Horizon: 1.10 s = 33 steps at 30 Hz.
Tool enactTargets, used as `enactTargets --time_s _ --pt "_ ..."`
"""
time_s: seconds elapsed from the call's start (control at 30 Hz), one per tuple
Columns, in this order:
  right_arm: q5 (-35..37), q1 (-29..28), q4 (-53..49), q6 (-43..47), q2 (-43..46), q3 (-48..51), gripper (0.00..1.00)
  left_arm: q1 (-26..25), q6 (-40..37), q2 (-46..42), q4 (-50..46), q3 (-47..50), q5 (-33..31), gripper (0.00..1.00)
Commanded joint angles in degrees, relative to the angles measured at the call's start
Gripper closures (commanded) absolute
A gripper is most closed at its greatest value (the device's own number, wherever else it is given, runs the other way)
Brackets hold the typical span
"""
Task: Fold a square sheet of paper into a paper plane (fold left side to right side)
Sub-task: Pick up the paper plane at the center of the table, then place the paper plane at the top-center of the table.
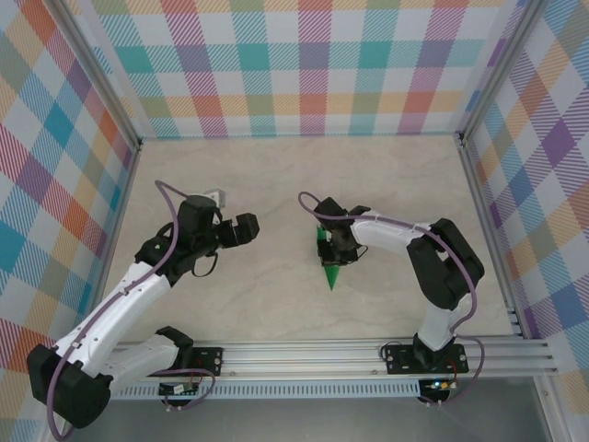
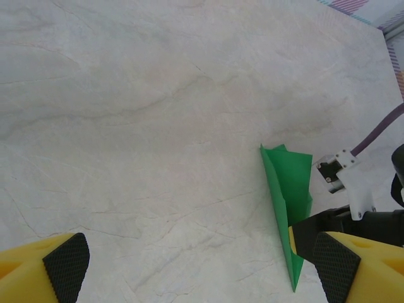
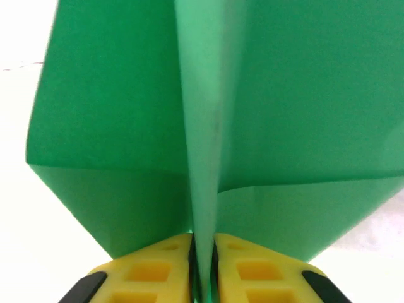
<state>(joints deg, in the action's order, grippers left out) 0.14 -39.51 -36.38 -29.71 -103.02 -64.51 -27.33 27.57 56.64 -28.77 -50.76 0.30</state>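
The right gripper (image 3: pixel 203 265) is clenched on the upright centre crease of the slim, pointed, bright green paper plane (image 3: pixel 284 95), whose wings spread to either side of the jaws. This pinch probably serves to sharpen the keel fold or to carry the finished dart. The plane sits near the middle of the pale marbled table (image 1: pixel 276 175), slightly right, with its nose toward the near edge. The left gripper (image 2: pixel 199 271) hangs apart to the left, jaws spread wide, grasping nothing, seemingly leaving room. No container figures here.
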Motion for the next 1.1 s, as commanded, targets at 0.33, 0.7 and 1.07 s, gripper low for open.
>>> enactTargets --time_s 0.33,0.7,1.07 --pt "13.8 3.1 -22.4 5.9 -17.9 -37.7 0.93 -0.3 -2.9 -8.6 -7.7 0.2 -1.4 0.0" --pt "14.1 5.9 -38.0 6.9 -40.2 -72.4 0.92 -0.3 -4.1 -9.8 -9.5 1.1 -1.0 0.0" --pt "13.8 6.2 -37.8 6.8 -43.7 -72.7 0.87 -0.3 -4.5 -7.9 -8.2 1.5 -0.6 0.0"
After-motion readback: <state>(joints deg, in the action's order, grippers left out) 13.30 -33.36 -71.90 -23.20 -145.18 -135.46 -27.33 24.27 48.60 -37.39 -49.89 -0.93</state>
